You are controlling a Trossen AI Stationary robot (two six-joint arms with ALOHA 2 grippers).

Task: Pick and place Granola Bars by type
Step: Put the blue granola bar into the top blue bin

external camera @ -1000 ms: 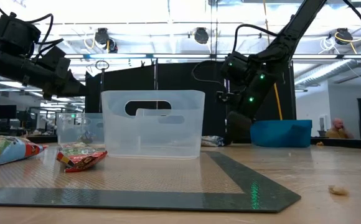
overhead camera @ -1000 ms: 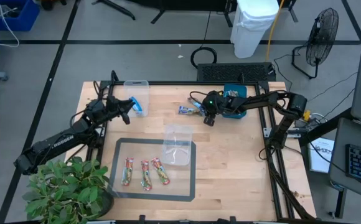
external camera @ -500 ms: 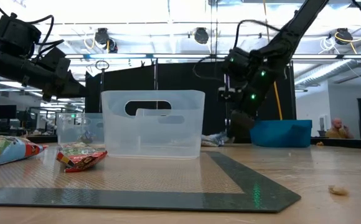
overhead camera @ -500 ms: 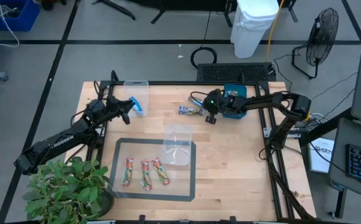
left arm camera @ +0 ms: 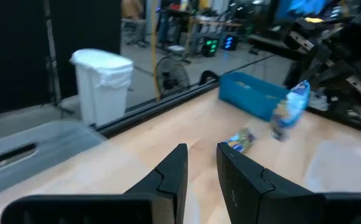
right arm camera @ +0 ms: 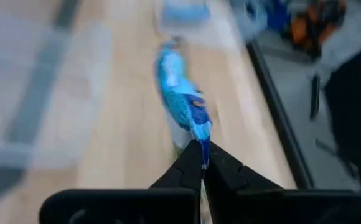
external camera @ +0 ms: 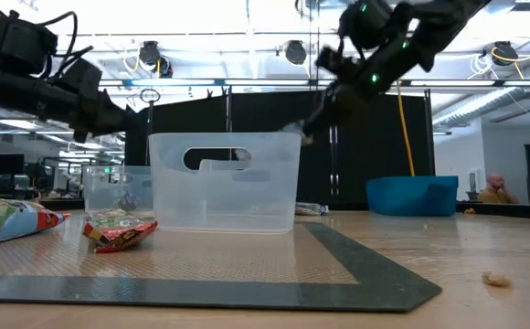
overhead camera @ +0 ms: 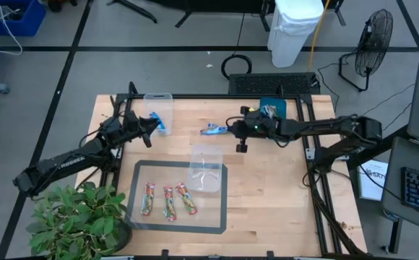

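Note:
My right gripper (overhead camera: 229, 130) is shut on a bright blue granola bar (overhead camera: 211, 131), held well above the table behind the clear tub (external camera: 294, 131). Another bar (left arm camera: 241, 138) lies flat on the wood below it. Three red-and-green bars (overhead camera: 168, 200) lie on the dark mat (overhead camera: 217, 220). My left gripper (overhead camera: 152, 123) hovers open and empty next to a small clear tub (overhead camera: 157, 105) with a blue bar (overhead camera: 163, 125) in it. My right gripper pinches one end of the blue bar's wrapper (right arm camera: 200, 134) between its two fingertips. The bar sticks out ahead of the fingers, in line with them, and is lifted clear of the table.
A larger clear tub (overhead camera: 206, 167) stands on the mat's far right corner. A teal tray (overhead camera: 273, 107) sits at the table's far edge behind the right arm. A potted plant (overhead camera: 76, 220) fills the near left corner. Bare wood lies right of the mat.
My right gripper has risen from the table by the teal tray and gone a little toward the left edge, and is now shut. The blue bar has come up with it and now hangs clear of the table; the other bar has stayed on the wood.

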